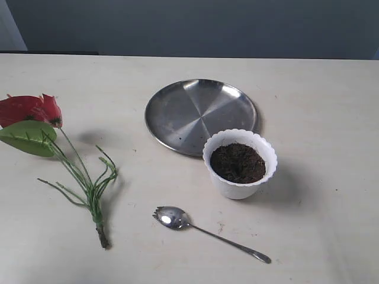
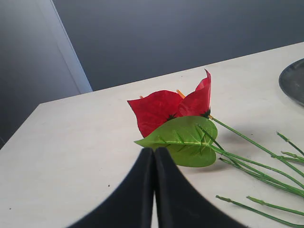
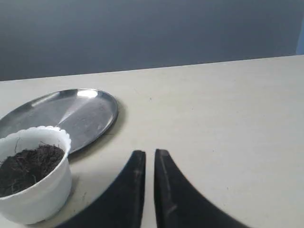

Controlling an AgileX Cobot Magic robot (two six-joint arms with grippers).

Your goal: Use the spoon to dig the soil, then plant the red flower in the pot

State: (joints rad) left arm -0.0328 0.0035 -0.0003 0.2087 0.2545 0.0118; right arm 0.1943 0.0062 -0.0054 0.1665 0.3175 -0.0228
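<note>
Since nothing is held, the spoon (image 1: pixel 208 232) must be taken first: it lies just before the pot (image 1: pixel 240 163), handle running rightward, nearer the right gripper (image 3: pixel 145 156) (fingers almost together). The left gripper (image 2: pixel 153 153), pressed together, faces the red flower (image 2: pixel 173 107).

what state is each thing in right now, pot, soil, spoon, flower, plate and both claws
white pot: upright, filled with soil
soil: in the pot, nothing planted in it
spoon: lying flat on the table, not held
red flower: lying on its side on the table
steel plate: flat, holding nothing but a few specks
left claw: shut, holding nothing
right claw: almost shut, narrow gap, holding nothing
</note>
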